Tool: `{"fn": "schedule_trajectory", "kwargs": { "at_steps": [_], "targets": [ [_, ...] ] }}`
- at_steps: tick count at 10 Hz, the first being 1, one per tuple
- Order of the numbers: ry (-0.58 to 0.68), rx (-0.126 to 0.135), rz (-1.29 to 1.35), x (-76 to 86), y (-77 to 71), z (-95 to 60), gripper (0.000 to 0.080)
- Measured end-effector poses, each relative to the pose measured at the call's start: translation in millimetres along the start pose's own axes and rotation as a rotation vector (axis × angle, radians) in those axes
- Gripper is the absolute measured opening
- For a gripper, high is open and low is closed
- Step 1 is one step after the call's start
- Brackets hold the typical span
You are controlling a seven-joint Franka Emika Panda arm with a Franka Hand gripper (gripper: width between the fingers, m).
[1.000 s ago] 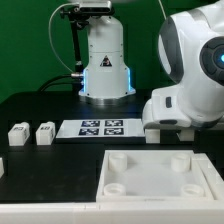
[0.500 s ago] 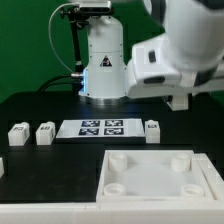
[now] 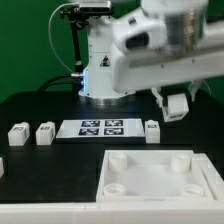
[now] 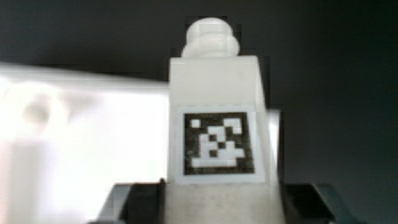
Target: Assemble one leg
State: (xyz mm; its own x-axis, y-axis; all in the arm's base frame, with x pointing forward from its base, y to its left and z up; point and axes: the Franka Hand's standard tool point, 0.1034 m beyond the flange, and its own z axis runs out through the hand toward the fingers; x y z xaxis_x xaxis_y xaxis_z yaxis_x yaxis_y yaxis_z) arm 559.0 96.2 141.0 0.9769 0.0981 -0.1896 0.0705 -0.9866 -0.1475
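Observation:
My gripper (image 3: pixel 175 104) hangs above the table at the exterior view's right, shut on a white leg (image 3: pixel 176 106). In the wrist view the leg (image 4: pixel 217 110) stands between the dark fingers (image 4: pixel 135 200). It shows its black-and-white marker and a rounded knob at its far end. My gripper (image 4: pixel 217 198) clamps its lower part. Three more legs stand on the black table: two at the left (image 3: pixel 18 134) (image 3: pixel 44 133) and one (image 3: pixel 152 130) by the marker board's right end. The large white tray-like part (image 3: pixel 150 178) with round corner sockets lies at the front.
The marker board (image 3: pixel 100 127) lies flat behind the tray. The robot base (image 3: pixel 105 65) stands at the back. A small white piece (image 3: pixel 2 167) shows at the left edge. The blurred arm (image 3: pixel 160 45) fills the upper right.
The arm has swung up and leftward from low at the right, uncovering the leg beside the marker board. The gripper now hangs higher above the table with a leg in it.

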Motion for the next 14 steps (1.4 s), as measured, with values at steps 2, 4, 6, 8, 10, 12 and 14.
{"fn": "schedule_trajectory", "kwargs": {
  "at_steps": [2,4,6,8,10,12,14],
  "targets": [
    [0.186,-0.026,0.017,28.6,-2.6,-35.7,0.0294],
    [0.423,-0.042,0.000,32.8,0.0,-35.7,0.0294],
    [0.628,-0.054,-0.007,38.0,1.7,-38.9,0.0294],
    [0.823,-0.068,-0.023,50.4,5.0,-38.2,0.0294],
    [0.855,-0.057,-0.028,69.6,-6.2,-10.3,0.0294],
    [0.852,-0.060,-0.024,71.9,-10.2,8.0,0.0294],
    [0.818,-0.053,-0.008,68.3,-13.0,21.7,0.0294]
  ]
}}
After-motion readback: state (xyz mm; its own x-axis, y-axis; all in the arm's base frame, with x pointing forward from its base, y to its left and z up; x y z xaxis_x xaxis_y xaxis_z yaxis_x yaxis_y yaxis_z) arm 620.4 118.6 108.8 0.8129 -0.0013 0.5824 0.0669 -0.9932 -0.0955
